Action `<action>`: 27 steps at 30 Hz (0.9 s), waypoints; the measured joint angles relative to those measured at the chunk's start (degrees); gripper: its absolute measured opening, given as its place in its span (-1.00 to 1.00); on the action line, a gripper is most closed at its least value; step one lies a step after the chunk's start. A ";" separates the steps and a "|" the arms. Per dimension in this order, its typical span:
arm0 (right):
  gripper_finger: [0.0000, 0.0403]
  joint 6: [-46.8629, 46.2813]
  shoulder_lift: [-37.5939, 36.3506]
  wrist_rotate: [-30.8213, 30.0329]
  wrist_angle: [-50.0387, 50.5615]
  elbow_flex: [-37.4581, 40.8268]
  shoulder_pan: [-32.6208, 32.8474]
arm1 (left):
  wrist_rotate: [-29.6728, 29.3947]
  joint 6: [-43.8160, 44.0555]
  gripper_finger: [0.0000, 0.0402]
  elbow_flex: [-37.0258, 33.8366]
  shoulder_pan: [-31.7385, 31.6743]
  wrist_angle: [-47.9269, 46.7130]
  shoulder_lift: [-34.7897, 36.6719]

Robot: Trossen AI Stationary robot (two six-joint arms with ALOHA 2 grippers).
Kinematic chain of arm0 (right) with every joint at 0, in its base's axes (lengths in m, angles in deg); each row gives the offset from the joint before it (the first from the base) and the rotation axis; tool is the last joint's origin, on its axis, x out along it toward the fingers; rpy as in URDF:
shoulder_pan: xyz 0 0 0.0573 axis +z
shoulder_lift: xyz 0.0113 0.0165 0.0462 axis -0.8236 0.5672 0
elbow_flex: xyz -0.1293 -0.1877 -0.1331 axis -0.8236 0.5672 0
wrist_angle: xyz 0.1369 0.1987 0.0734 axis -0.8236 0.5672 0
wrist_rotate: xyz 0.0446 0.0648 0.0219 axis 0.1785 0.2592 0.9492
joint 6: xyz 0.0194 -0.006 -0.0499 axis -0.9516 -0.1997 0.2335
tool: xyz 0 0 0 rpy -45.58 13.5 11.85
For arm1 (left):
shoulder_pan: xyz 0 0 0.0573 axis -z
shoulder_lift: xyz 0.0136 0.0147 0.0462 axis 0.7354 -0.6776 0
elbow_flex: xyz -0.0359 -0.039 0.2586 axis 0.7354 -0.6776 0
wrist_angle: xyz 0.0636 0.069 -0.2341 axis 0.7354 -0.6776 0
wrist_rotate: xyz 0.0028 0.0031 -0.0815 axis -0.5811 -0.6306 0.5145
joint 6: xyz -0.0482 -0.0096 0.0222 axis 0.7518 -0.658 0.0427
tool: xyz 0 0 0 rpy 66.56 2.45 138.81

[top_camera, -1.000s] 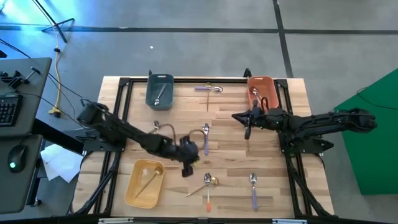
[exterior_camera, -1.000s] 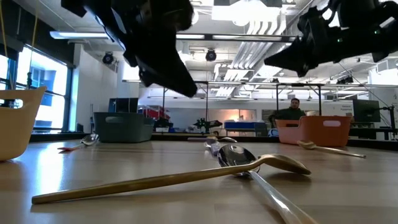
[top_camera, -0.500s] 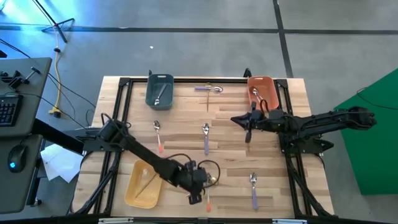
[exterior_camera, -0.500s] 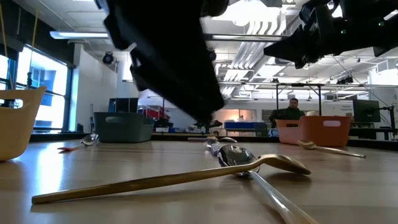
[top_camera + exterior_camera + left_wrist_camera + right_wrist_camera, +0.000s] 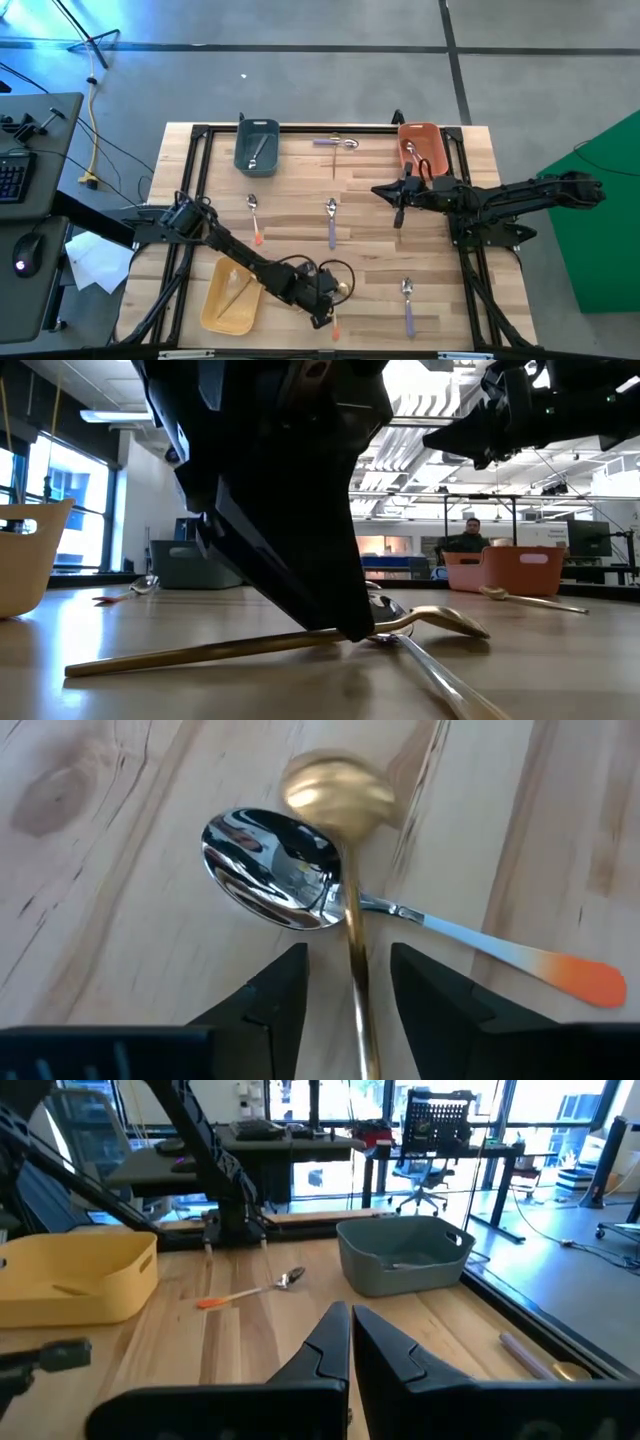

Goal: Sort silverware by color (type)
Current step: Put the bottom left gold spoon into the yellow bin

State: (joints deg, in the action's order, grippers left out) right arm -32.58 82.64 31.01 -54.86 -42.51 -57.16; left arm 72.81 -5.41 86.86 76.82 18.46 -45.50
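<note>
A gold spoon [image 5: 338, 792] lies near the table's front middle, its neck crossing the bowl of an orange-handled silver spoon [image 5: 272, 870]. My left gripper [image 5: 350, 995] has come down over it, open, slanting down. One finger stands on each side of the gold handle [image 5: 355, 955]. In the high view the arm covers most of that spoon [image 5: 343, 290]. My right gripper [image 5: 398, 212] hangs shut and level above the table's right half, in front of the orange bin [image 5: 420, 135]. My left gripper straddles the gold spoon's handle [image 5: 330, 637] near the bowl, coming from above at a slant, its fingers across the handle. In the low view a fingertip [image 5: 348, 628] reaches down to the handle. Whether it touches, I cannot tell. The spoon lies on the table.
A yellow bin [image 5: 232, 295] with gold pieces sits at the front left. At the far left, a grey bin [image 5: 257, 145] holds one piece. Purple-handled spoons [image 5: 331, 222] [image 5: 408, 303], an orange-handled spoon [image 5: 254, 215] and more pieces at the far edge [image 5: 338, 144] lie loose.
My left gripper has swung from above the table's middle toward the near edge and sunk to the gold spoon, turning about its own line as it came. In the low view it now fills the foreground, its tip down at the spoon's handle.
</note>
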 joint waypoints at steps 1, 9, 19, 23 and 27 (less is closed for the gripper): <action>-1.00 0.00 0.14 0.00 -0.29 0.00 0.00 | -0.14 -0.10 -0.34 -0.02 0.04 -0.02 0.00; -1.00 0.19 0.15 0.00 -0.35 0.00 0.00 | 1.06 -4.31 -0.64 -0.04 0.05 -2.16 0.00; -1.00 2.04 0.15 0.00 -1.52 0.00 0.00 | 1.97 -8.54 -0.95 -0.13 0.11 -4.75 0.75; -1.00 2.59 0.15 0.00 -1.60 0.00 0.00 | 4.79 -9.22 -0.97 -0.46 -0.65 -9.25 3.02; -1.00 3.04 0.15 0.00 -1.92 0.00 -0.04 | 3.67 -10.46 -0.97 -0.45 -1.21 -12.82 7.25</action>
State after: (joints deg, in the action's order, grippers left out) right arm -29.54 82.80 31.01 -56.79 -42.51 -57.20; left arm 76.49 -15.86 86.41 75.61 5.64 -38.26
